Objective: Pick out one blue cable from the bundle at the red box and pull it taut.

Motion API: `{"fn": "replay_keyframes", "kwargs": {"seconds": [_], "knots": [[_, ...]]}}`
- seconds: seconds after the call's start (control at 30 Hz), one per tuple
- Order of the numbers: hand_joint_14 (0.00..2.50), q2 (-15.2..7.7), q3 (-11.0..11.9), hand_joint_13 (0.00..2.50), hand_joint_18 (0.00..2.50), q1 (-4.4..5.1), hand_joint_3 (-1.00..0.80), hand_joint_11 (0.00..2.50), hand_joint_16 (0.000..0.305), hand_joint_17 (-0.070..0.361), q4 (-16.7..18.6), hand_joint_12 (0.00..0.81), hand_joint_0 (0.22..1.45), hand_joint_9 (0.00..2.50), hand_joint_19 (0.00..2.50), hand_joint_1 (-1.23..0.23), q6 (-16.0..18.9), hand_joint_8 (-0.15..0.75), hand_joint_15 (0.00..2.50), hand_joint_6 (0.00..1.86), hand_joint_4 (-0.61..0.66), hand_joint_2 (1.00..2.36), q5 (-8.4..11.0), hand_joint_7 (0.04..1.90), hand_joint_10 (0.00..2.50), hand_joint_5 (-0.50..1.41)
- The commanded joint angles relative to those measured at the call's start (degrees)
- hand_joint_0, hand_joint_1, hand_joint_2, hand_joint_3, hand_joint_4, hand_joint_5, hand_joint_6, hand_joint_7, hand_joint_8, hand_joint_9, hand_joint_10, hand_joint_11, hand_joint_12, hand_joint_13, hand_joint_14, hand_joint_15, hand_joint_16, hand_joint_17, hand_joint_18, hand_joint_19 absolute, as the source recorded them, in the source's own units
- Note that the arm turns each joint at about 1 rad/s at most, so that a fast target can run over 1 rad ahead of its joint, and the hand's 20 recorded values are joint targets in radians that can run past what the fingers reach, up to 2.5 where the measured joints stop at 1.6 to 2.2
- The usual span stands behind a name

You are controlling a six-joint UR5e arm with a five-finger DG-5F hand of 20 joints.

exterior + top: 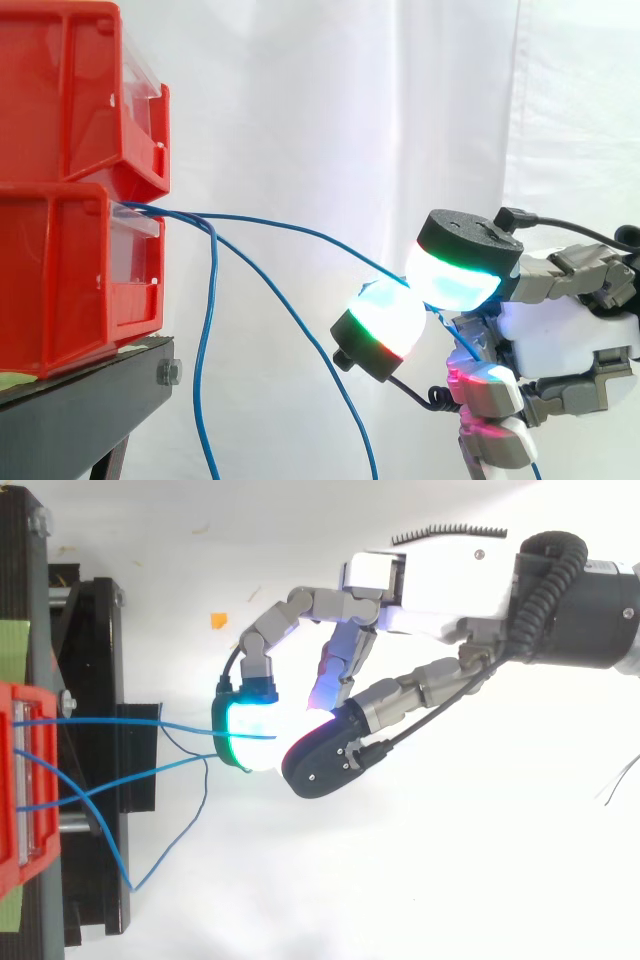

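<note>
Two stacked red bins (70,260) top your stand (80,395), blue cables (208,330) trailing from the lower. Your hand (440,580) pinches one cable (300,232) between its pads (385,318).

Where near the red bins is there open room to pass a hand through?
Free: the gap above the blue cable, between the upper red bin and the robot hand pinching it. Crowded: in front of the lower bin, where loose cables hang and cross.

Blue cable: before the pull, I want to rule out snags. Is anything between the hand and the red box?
Nothing visible. The blue cable runs free from the red box to the hand, with other blue cables hanging below it.
</note>
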Motion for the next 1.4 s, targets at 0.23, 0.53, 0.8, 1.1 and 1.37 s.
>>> {"fn": "replay_keyframes", "kwargs": {"seconds": [0.23, 0.53, 0.8, 1.1, 1.37], "knots": [[0.03, 0.01, -0.02, 1.15, 0.82, 0.00, -0.26, 0.69, 0.045, 0.102, -0.01, 0.312, 0.61, 1.26, 0.72, -0.73, -0.05, 0.189, 0.76, 0.85, -0.19, 1.02, 0.00, 0.99, 0.02, -0.06], [0.03, -0.08, 0.07, 1.12, 0.81, 0.00, -0.27, 0.67, 0.045, 0.102, -0.01, 0.313, 0.61, 1.24, 0.72, -0.73, 0.04, 0.192, 0.73, 0.85, -0.19, 1.01, 0.00, 0.99, 0.02, -0.06], [0.02, -0.08, -0.02, 1.12, 0.80, 0.00, -0.27, 0.66, 0.045, 0.101, -0.01, 0.312, 0.61, 1.23, 0.72, -0.73, -0.05, 0.194, 0.73, 0.85, -0.20, 1.02, 0.00, 0.99, 0.03, -0.06], [0.03, 0.01, 0.07, 1.12, 0.80, 0.00, -0.27, 0.65, 0.045, 0.100, -0.01, 0.310, 0.61, 1.22, 0.73, -0.73, -0.05, 0.191, 0.73, 0.85, -0.20, 1.01, 0.00, 0.98, 0.02, -0.06], [0.03, -0.08, -0.02, 1.11, 0.80, 0.00, -0.27, 0.65, 0.045, 0.100, -0.01, 0.312, 0.61, 1.22, 0.73, -0.73, -0.05, 0.192, 0.73, 0.85, -0.20, 1.02, 0.00, 0.98, 0.03, -0.06]]}}
